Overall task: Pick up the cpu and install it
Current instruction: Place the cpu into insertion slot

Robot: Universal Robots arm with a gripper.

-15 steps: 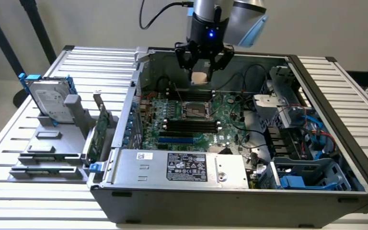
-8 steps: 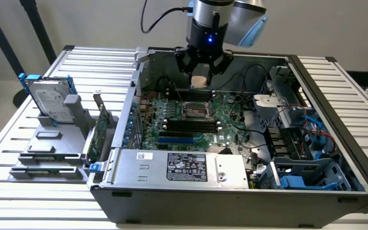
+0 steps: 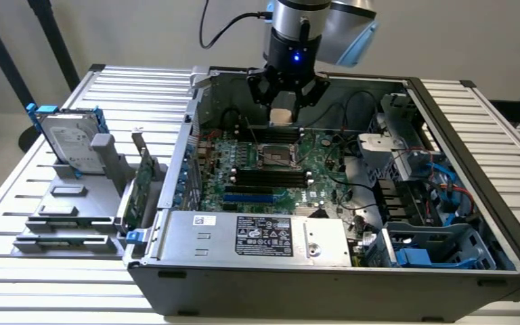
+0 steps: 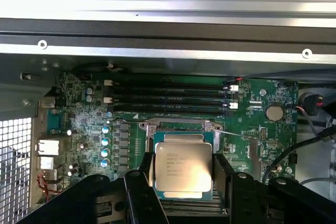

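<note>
Exterior view: worktop carries open PC case; mobo inside, w/ socket. Pincer clamps cpu by opposite edges, just above socket. Chip prob. light, stiff, fragile underneath; grip edges only.

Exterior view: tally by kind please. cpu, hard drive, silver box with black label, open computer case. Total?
cpu: 1, held in the gripper
hard drive: 1
silver box with black label: 1
open computer case: 1
Total: 4
</note>
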